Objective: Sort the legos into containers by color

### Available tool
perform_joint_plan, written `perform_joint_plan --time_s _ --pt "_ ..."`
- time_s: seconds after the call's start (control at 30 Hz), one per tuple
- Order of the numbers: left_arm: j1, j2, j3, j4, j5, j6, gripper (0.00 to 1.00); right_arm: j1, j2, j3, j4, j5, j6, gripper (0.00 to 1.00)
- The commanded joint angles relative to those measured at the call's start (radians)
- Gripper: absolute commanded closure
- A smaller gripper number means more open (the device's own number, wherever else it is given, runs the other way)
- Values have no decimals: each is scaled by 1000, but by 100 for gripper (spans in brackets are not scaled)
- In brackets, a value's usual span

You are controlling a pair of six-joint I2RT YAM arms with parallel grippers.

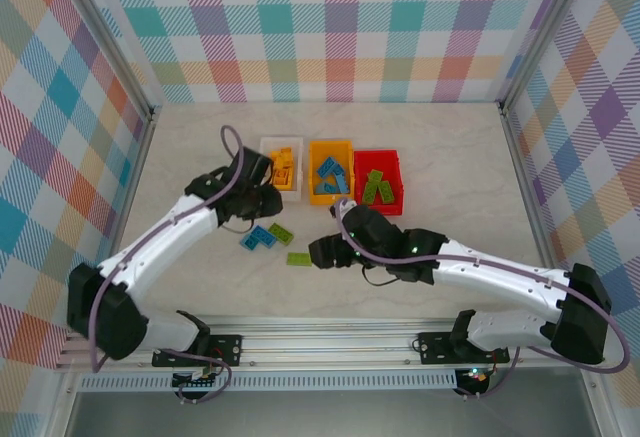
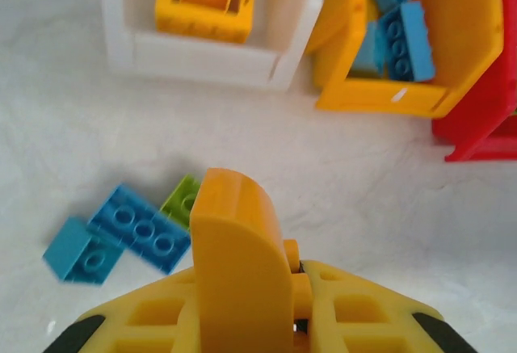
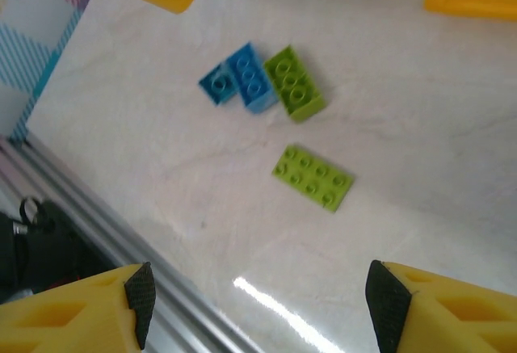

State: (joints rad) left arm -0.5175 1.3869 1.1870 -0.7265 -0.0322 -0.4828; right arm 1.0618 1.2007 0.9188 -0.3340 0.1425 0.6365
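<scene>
Four plastic bricks (image 3: 313,177) (two blue, two green) lie midway on the pale table (image 1: 450,157) before the white plastic bin (image 2: 202,56). The right gripper (image 3: 258,296) is spread wide above them, and the left gripper (image 2: 295,292) clamps a yellow-orange brick (image 2: 234,240).

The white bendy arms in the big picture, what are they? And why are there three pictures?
They are two robot arms with pinching fingers. The big picture comes from a camera above; the other two come from little cameras on the wrists. The left gripper pinches a yellow brick. The right gripper is open and empty, near a flat green brick. Blue bricks and another green brick lie loose on the table. Behind stand three bins: the white bin has yellow bricks, the orange bin blue ones, the red bin green ones.
</scene>
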Motion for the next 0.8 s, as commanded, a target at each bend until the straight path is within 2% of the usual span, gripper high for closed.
perform_joint_plan --time_s 0.0,0.2,0.4,0.57,0.67,0.77 --pt "41 157 123 -6 45 87 77 -45 4 69 9 9 9 29" --pt "120 459 416 -38 75 178 77 -86 29 109 6 -28 6 29" --pt "152 626 554 -54 105 211 75 -93 36 94 12 -39 14 29" --pt "159 675 606 -64 109 216 69 -95 39 89 12 -47 16 29" --pt "159 651 607 -70 118 208 55 -94 44 83 11 -53 19 29" --pt "158 590 583 -67 109 201 49 -94 59 77 12 -56 19 28"
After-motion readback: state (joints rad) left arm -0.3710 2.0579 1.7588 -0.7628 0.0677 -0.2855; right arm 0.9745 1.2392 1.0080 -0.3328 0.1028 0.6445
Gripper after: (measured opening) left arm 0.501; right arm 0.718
